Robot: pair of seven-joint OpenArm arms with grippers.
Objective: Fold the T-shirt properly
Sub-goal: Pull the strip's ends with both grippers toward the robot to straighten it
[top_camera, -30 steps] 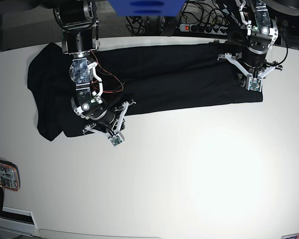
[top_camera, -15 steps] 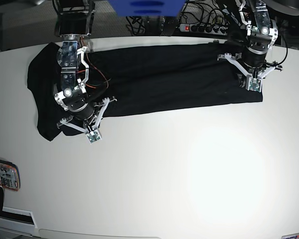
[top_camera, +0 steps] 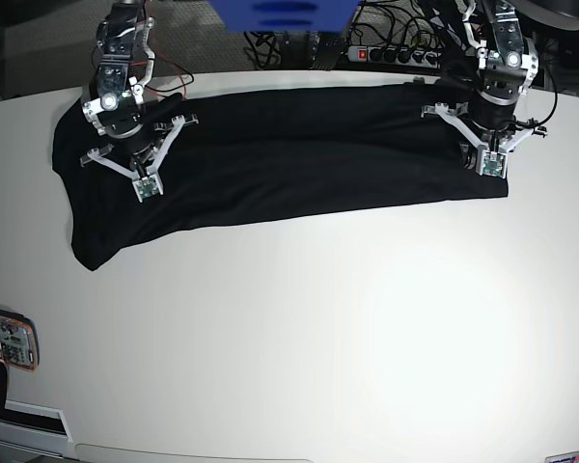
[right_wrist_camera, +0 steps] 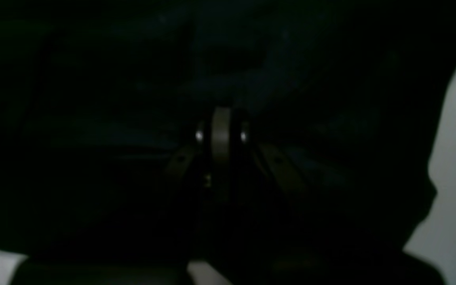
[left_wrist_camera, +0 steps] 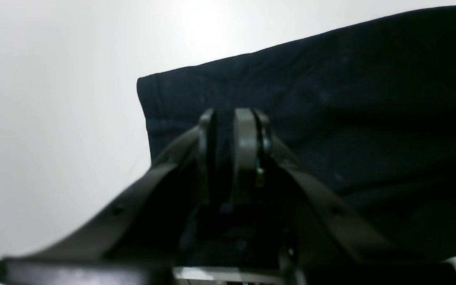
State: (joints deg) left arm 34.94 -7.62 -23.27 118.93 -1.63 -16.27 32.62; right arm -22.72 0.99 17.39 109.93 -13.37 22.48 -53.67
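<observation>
T-shirt (top_camera: 299, 154): a plain black cloth, folded into a long band, lying flat on the white surface (top_camera: 367, 338) in the far half of it.
Long axis: it runs from side to side in the base view, almost parallel to the far edge of the surface; the near edge slopes a little, lower at the view's left.
Ends: the end at the view's right is narrow and cut straight, with a square corner; the end at the view's left is wider and rounded, and it hangs down toward the camera in a blunt point.
Left hand (top_camera: 486, 147): it stands over the straight end of the T-shirt, at the view's right. In the left wrist view (left_wrist_camera: 228, 118) the two fingers are close together with nothing between them, and it is well above the T-shirt.
Right hand (top_camera: 130, 145): it is over the wide end, at the view's left, near the far edge of the cloth. In the right wrist view (right_wrist_camera: 221, 132) the picture is very dark; the fingers are pressed together and black cloth fills almost all the frame. I cannot tell if any cloth is between them.
Other things: a power strip (top_camera: 391, 55) with cables lies behind the surface; a small colourful object (top_camera: 8, 338) lies at the near left edge.
</observation>
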